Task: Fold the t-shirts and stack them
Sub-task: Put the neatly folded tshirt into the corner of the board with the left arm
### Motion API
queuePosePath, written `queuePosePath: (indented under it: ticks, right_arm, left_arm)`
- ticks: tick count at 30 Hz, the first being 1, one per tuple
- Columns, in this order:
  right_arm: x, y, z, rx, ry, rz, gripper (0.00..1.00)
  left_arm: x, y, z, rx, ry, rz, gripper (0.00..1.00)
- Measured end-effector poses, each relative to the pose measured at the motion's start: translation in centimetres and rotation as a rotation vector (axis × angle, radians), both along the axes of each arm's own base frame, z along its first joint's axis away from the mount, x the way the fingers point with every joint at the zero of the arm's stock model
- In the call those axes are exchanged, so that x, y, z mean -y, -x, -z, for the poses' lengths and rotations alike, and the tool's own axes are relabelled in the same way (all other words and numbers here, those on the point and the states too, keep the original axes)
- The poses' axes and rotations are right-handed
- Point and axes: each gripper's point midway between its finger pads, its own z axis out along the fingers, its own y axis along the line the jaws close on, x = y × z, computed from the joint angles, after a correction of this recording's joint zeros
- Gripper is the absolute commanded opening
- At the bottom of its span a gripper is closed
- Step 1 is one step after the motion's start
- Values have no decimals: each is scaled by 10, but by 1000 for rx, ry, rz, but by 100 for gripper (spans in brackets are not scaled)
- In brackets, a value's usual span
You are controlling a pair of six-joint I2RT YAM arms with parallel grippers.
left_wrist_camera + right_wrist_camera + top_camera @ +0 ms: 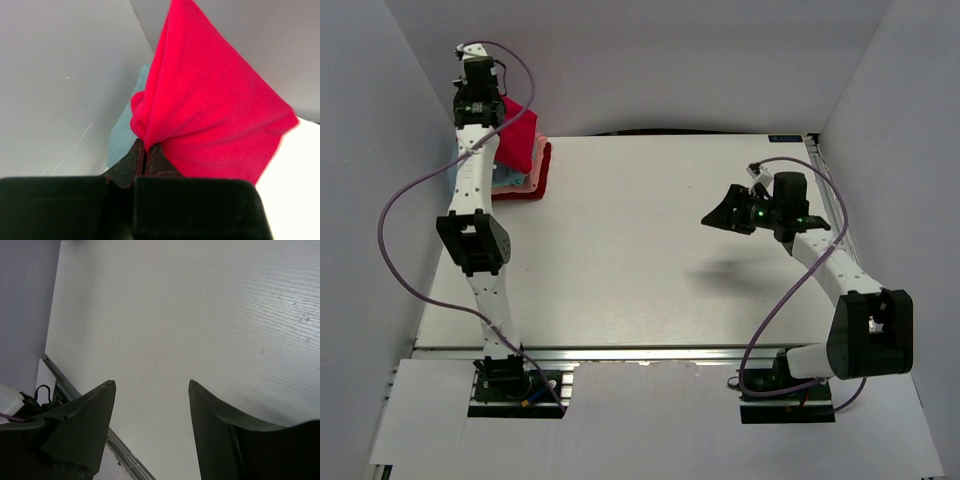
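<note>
- Red t-shirt [210,100] at the far left corner of the table [650,250]. It is bunched into a hanging, roughly triangular drape and raised off the surface, close to the left wall.
- Left gripper [145,152]: jaws pressed together on a gathered fold at the shirt's lower left edge. Only a thin slit shows between the fingers. The cloth fans up and to the right from the pinch point.
- Left arm, overhead view: stretched far forward along the left edge of the table, with the wrist above the corner.
- Stack directly beneath and just right of the raised shirt: folded red piece [532,190] lies on the table at the bottom. A light blue layer [510,181] peeks out at the near edge, and a salmon-pink layer [541,150] shows along the right side. The exact order of the upper layers cannot be told, because the hanging shirt covers them.
- Left wrist view: a strip of the light blue cloth is visible behind the red drape, against the wall.
- Table centre: bare white surface with the right arm's shadow on it.
- Right gripper [150,390]: fingers spread wide, nothing between them. It hovers above the right half of the table, pointing left, well apart from the shirts.
</note>
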Motion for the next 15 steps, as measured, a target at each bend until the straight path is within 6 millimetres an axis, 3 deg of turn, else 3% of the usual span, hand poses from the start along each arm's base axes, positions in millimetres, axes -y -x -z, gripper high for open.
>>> queuePosePath:
  ticks: [4,7,15]
  right_arm:
    - [-3,1,5,-19,6,-6,67]
    - [-6,-1,6,-26,12,-10,67]
    - [-15,-4,11,-31,39,-18,67]
  left_arm:
    - [-28,-1,13,2,46,-17,0]
    - [-45,-6,35,-19,71,-24,0]
    - [-45,-30,104,-96,147,46,0]
